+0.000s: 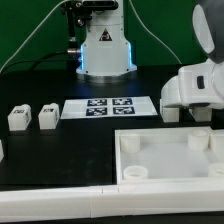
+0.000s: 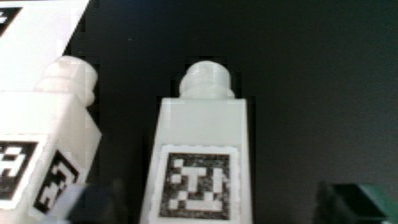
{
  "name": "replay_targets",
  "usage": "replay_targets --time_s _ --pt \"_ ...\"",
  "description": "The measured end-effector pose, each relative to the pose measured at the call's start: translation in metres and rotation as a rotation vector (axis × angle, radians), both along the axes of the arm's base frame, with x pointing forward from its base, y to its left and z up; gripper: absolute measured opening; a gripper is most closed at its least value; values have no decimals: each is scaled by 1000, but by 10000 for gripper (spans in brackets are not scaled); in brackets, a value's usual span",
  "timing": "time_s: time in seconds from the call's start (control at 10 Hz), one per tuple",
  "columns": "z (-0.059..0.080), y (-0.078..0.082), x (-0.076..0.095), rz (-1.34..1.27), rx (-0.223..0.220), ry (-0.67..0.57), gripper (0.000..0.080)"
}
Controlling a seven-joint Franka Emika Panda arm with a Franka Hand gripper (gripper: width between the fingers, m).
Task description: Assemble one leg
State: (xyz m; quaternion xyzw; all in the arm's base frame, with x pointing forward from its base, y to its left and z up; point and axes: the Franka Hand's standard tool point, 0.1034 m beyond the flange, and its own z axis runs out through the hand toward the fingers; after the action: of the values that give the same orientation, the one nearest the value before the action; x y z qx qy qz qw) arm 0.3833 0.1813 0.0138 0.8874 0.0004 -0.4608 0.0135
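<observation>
In the wrist view a white stubby leg [image 2: 208, 135] with a rounded peg end and a black-and-white tag lies on the black table between my fingers. A second leg [image 2: 48, 125] lies close beside it. My gripper [image 2: 222, 207] is open: the dark fingertips [image 2: 358, 201] stand apart from the leg on both sides, with a wide gap on one side. In the exterior view the white gripper hand [image 1: 190, 92] is low over the table at the exterior view's right and hides most of these legs. Two more legs [image 1: 18, 117] [image 1: 47, 116] stand at the exterior view's left.
The marker board [image 1: 110, 106] lies in the middle of the table; a corner of it shows in the wrist view [image 2: 27, 35]. The large white tray-like part [image 1: 165, 170] with corner holes lies at the front right. The robot base [image 1: 103, 50] stands at the back.
</observation>
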Motion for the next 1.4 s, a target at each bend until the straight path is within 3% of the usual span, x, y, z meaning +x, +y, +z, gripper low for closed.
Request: replay_targets --time_s 0.1,0.2,0.9,1.2,1.3,1.4 --pt "0 0 0 0 0 0 413" --pt "0 0 0 1 1 0 291" --pt "1 -1 1 3 4 -1 292" --pt "37 -17 24 34 69 -32 293" --pt "52 -21 34 47 92 -72 293" --pt "64 -24 51 54 115 -190 293"
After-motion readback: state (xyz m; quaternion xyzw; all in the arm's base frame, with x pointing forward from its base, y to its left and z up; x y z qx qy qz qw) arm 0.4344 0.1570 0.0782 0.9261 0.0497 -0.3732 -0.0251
